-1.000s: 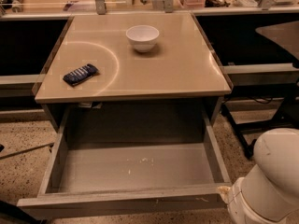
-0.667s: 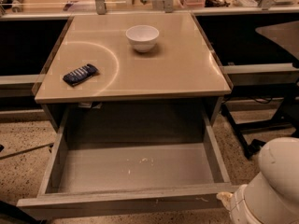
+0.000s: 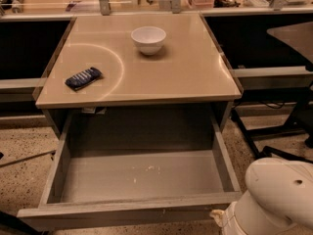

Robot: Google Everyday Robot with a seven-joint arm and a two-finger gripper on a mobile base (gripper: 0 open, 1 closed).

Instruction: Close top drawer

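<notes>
One wide grey top drawer (image 3: 142, 177) stands pulled far out from under the bench (image 3: 190, 77), its front edge near the bottom of the view, with a few pale specks on its inner floor. On the bench a white bowl (image 3: 148, 39) sits toward the back and a dark blue packet (image 3: 83, 78) lies near the left edge, well apart from it. A white robot arm (image 3: 276, 199) fills the lower right corner, just beside the drawer's right front corner; the claw is hidden from sight there, so I cannot tell whether it is open or closed
</notes>
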